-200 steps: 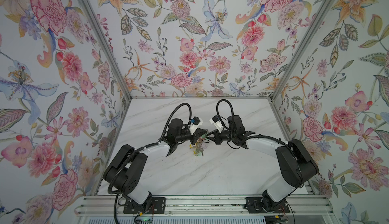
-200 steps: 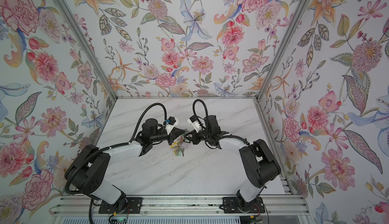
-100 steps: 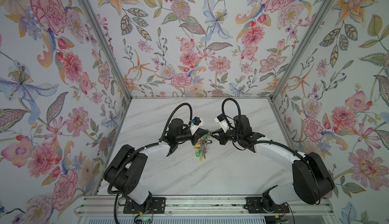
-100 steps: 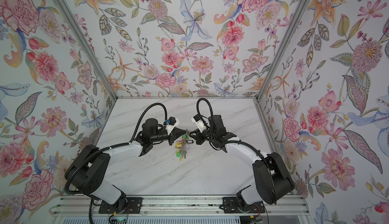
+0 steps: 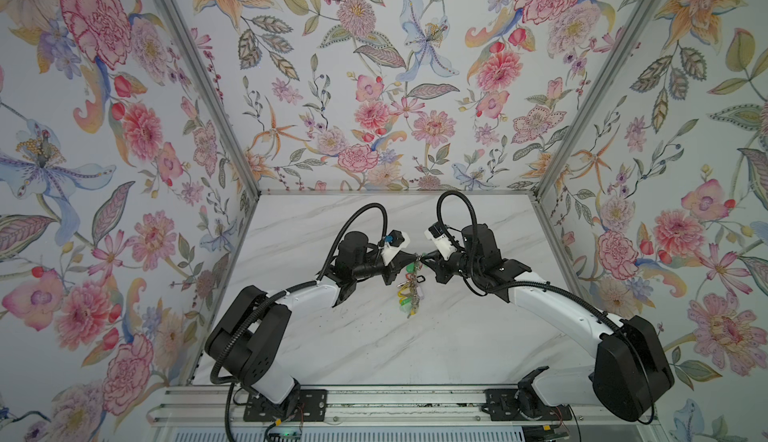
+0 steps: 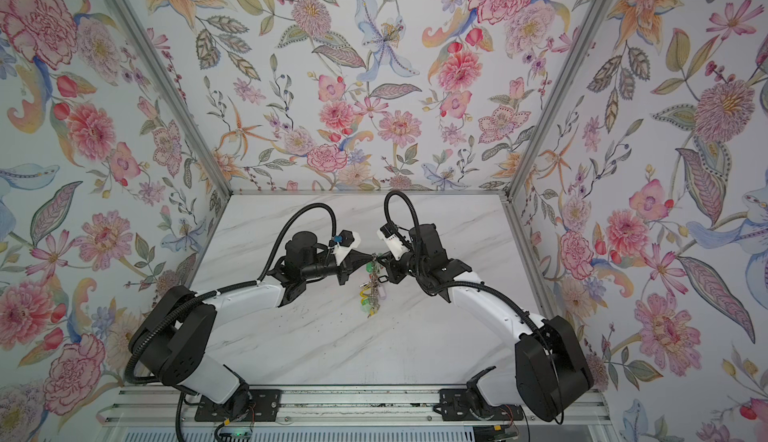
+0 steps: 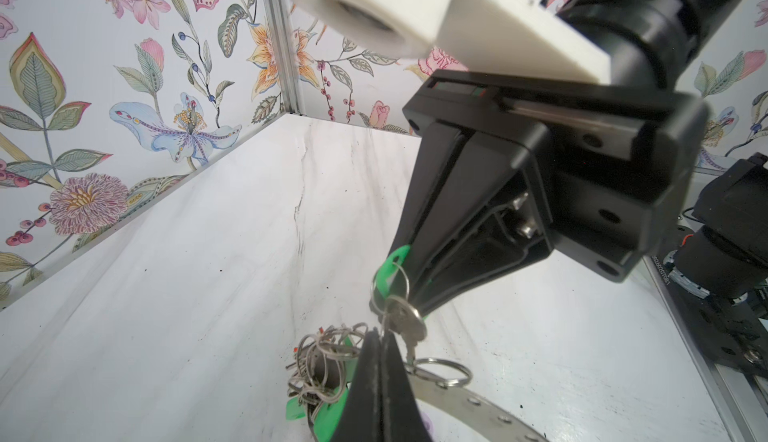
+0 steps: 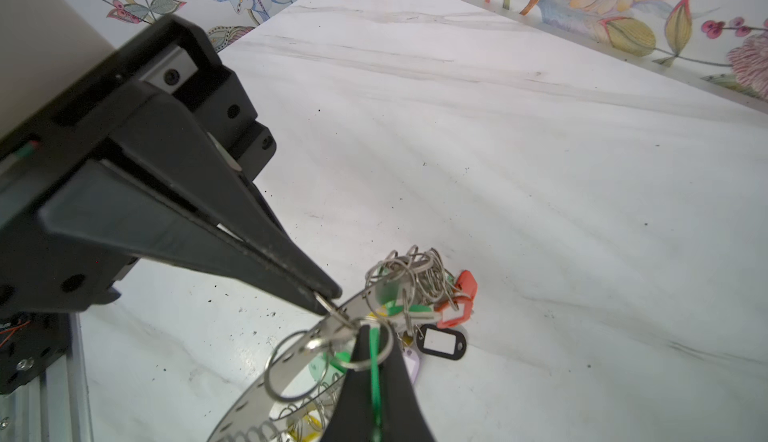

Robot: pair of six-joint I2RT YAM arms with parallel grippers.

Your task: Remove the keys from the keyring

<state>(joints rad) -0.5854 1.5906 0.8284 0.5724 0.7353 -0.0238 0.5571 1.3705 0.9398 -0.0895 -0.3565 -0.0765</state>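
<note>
Floral walls (image 5: 374,86) | speckled white marble table (image 5: 374,348) | keys (image 5: 409,292), keyring (image 7: 478,403) mid-table

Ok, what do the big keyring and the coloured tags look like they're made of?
The keyring looks like metal: a flat grey band with a dull sheen and punched holes. The tags are probably plastic: solid matte red, green and black frames, some around white label windows.

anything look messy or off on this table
Nothing broken or spilled, but small silvery keys, coloured plastic tags and wire split rings bunch in one tangled clump on the flat grey metal keyring; tiny dark specks dot the white marble table.
</note>
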